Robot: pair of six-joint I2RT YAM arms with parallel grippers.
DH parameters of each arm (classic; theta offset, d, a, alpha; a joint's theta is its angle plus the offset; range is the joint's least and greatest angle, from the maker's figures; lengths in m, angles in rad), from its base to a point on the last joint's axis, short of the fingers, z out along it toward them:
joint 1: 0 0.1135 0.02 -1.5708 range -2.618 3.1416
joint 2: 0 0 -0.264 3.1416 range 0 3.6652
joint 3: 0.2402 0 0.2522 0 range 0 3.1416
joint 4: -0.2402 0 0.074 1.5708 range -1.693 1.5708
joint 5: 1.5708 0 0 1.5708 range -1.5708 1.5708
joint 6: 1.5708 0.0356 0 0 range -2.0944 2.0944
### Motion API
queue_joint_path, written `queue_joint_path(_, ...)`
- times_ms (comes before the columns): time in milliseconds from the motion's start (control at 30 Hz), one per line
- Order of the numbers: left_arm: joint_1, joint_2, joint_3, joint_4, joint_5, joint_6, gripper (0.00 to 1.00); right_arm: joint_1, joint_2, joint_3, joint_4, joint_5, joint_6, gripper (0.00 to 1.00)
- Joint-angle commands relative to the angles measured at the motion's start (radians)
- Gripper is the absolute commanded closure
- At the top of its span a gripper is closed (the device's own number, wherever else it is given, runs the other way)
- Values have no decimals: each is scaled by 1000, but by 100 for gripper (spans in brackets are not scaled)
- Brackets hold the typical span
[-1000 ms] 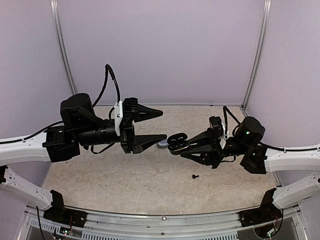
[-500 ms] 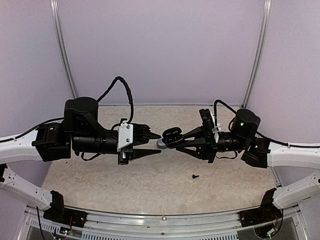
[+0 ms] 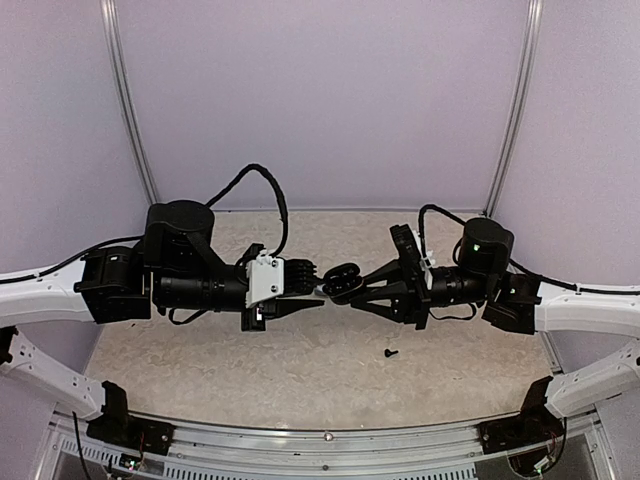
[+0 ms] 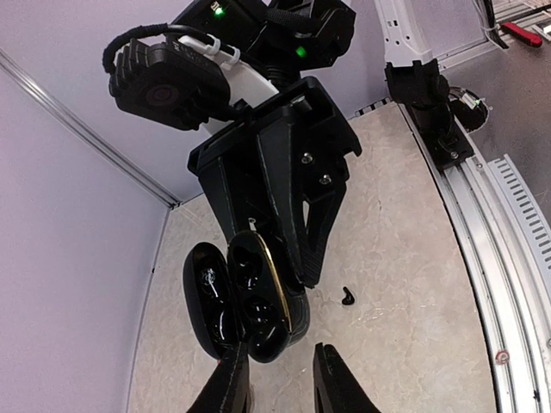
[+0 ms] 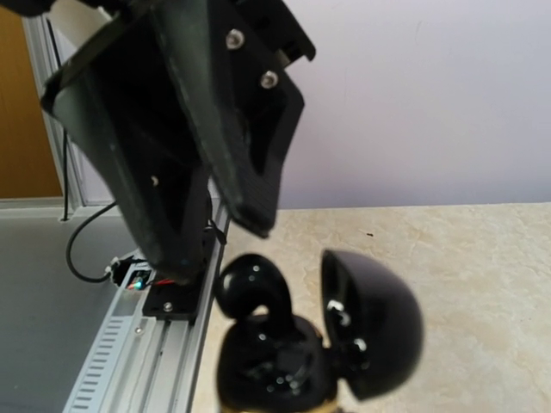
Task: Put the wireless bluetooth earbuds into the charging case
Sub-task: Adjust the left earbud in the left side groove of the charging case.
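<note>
Up in the air over the middle of the table [image 3: 250, 370], the left gripper [image 3: 320, 287] is hovering with its jaws partly open. Bare table is showing through the gap in its wrist view, so it's carrying nothing, though one fingertip is sitting right at the near end of the case. The right gripper [image 3: 352, 290] is clamping the body of the black charging case [image 4: 250, 301], which is hanging open with its wells facing the left gripper at 9 o'clock.

Something dark and rounded is sticking up out of the case in the right wrist view. I can't tell if that's a bud half seated or just gloss. One black earbud [image 3: 390, 352] is lying loose on the table at about 5 o'clock from the case, well apart from both grippers.

I'm reading this as the seating step — left fingertip working at the case while the right is steadying it. The next move is probably calling for a gentle, straight push into the well, then a trip down for that loose bud.
</note>
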Motion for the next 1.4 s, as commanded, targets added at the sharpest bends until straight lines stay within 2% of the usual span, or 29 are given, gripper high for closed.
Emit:
queue_joint_path(0, -6, 11, 21, 24, -29, 12, 74, 12, 6, 31, -6, -9, -14, 100)
queue_joint_path(433, -7, 35, 17, 64, -55, 2, 80, 25, 12, 40, -11, 3, -30, 100)
queue_joint_path(633, -6, 42, 16, 74, -70, -15, 87, 29, 8, 42, -6, 20, -30, 100)
queue_joint_path(967, -4, 77, 17, 132, -115, -128, 93, 53, -9, 31, 32, 80, -69, 100)
queue_joint_path(1067, -5, 90, 21, 133, -120, -142, 93, 55, -13, 29, 40, 78, -69, 100)
queue_joint_path(1233, -5, 76, 0, 138, -51, -122, 93, 56, -31, 11, 53, 109, -66, 100)
queue_joint_path(1300, -4, 49, -28, 173, -17, -123, 90, 51, -37, -4, 55, 150, -57, 100)
queue_joint_path(1367, 6, 21, -52, 238, 3, -152, 82, 27, -42, -21, 52, 192, -44, 100)
